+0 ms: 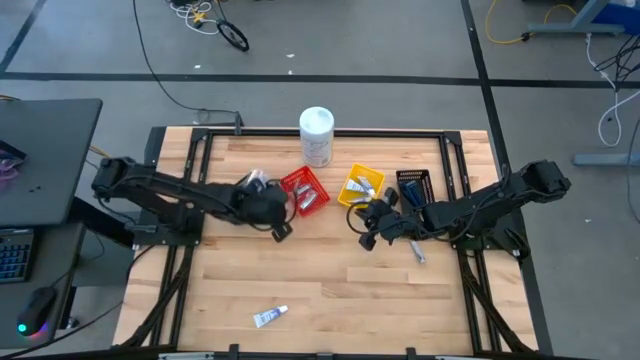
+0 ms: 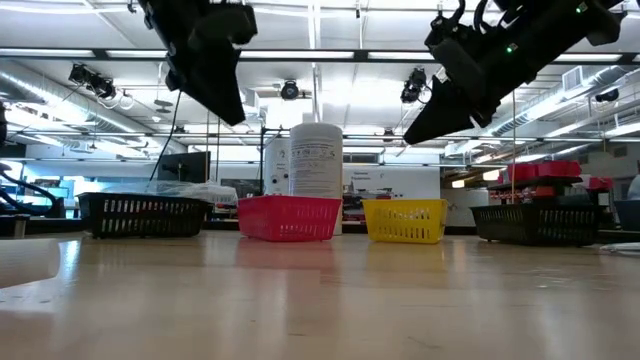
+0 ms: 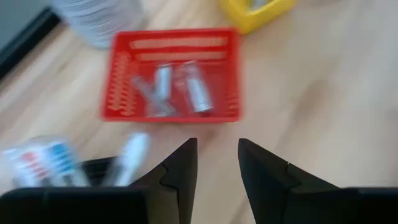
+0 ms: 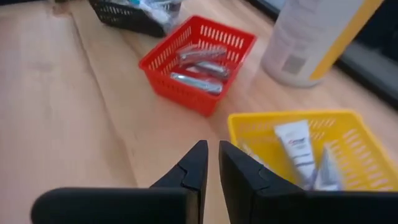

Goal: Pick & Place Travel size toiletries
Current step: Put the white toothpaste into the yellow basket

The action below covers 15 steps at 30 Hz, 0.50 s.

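Note:
Silvery tubes (image 3: 196, 93) lie in the red bin (image 1: 305, 192). A white toothpaste tube (image 4: 297, 146) lies in the yellow bin (image 4: 292, 116). Another small white-blue tube (image 1: 270, 317) lies flat on the table near its front edge. A small silvery item (image 1: 417, 253) lies on the wood beside the right arm. My left gripper (image 3: 217, 155) hovers open above the table, just on the near side of the red bin, with nothing between its fingers. My right gripper (image 4: 211, 158) hovers on the near side of the yellow bin. Only a narrow gap shows between its fingers, and nothing is in it.
A tall white canister (image 1: 316, 135) stands at the far edge behind the bins. One black bin (image 1: 250, 183) with toothbrushes sits left of the red bin. Another black bin (image 1: 413, 185) sits right of the yellow one. Bare wood spreads toward the near edge.

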{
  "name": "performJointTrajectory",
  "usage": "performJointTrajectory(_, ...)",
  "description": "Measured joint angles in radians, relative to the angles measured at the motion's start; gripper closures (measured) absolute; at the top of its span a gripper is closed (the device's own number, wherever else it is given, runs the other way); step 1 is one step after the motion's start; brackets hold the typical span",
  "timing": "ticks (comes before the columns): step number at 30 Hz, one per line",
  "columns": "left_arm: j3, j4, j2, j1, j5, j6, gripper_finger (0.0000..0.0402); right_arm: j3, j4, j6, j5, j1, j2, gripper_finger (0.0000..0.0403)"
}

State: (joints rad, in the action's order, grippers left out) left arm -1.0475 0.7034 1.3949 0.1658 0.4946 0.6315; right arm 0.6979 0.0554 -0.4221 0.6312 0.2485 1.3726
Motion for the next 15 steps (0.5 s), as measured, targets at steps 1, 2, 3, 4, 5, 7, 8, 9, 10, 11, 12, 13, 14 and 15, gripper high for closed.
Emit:
performJointTrajectory(1, 0.006, -0.027, 0.0, 0.021, -0.001, 0.008, 0.0279, 0.0, -0.006, 0.022, 0.005, 0.0, 0.0, 0.0353)
performJointTrajectory(2, 0.01, -0.041, 0.0, 0.041, -0.001, 0.013, 0.0279, 0.0, -0.015, 0.043, 0.006, -0.002, 0.0, 0.0353)
performJointTrajectory(3, 0.011, -0.047, 0.0, 0.062, -0.001, 0.019, 0.0279, 0.0, -0.024, 0.06, 0.004, -0.006, 0.0, 0.0353)
performJointTrajectory(4, 0.011, -0.053, 0.0, 0.084, -0.001, 0.029, 0.0279, 0.0, -0.036, 0.068, -0.003, -0.011, 0.0, 0.0353)
performJointTrajectory(5, 0.011, -0.059, 0.0, 0.105, -0.001, 0.042, 0.0279, 0.0, -0.05, 0.074, -0.008, -0.017, 0.0, 0.0353)
performJointTrajectory(7, 0.011, -0.07, 0.0, 0.145, -0.001, 0.066, 0.0279, 0.0, -0.078, 0.088, -0.029, -0.037, 0.0, 0.0353)
performJointTrajectory(8, 0.011, -0.074, 0.0, 0.166, -0.001, 0.073, 0.0279, 0.0, -0.091, 0.108, -0.054, -0.048, 0.0, 0.0353)
performJointTrajectory(9, 0.011, -0.077, 0.0, 0.184, -0.001, 0.085, 0.0279, 0.0, -0.103, 0.126, -0.089, -0.061, 0.0, 0.0353)
performJointTrajectory(10, 0.011, -0.076, 0.0, 0.202, -0.001, 0.093, 0.0279, 0.0, -0.114, 0.139, -0.131, -0.076, 0.0, 0.0353)
performJointTrajectory(11, 0.011, -0.076, 0.0, 0.219, -0.001, 0.1, 0.0279, 0.0, -0.127, 0.15, -0.177, -0.091, 0.0, 0.0353)
performJointTrajectory(12, 0.011, -0.076, 0.0, 0.234, 0.001, 0.109, 0.0279, 0.0, -0.141, 0.155, -0.224, -0.106, 0.001, 0.0353)
performJointTrajectory(13, 0.011, -0.076, 0.0, 0.248, 0.005, 0.117, 0.0279, 0.0, -0.162, 0.16, -0.267, -0.121, 0.006, 0.0353)
performJointTrajectory(14, 0.012, -0.076, 0.0, 0.261, 0.01, 0.122, 0.0279, 0.0, -0.185, 0.167, -0.305, -0.134, 0.014, 0.0353)
performJointTrajectory(15, 0.012, -0.076, 0.0, 0.271, 0.016, 0.131, 0.0279, 0.0, -0.206, 0.176, -0.339, -0.144, 0.025, 0.0353)
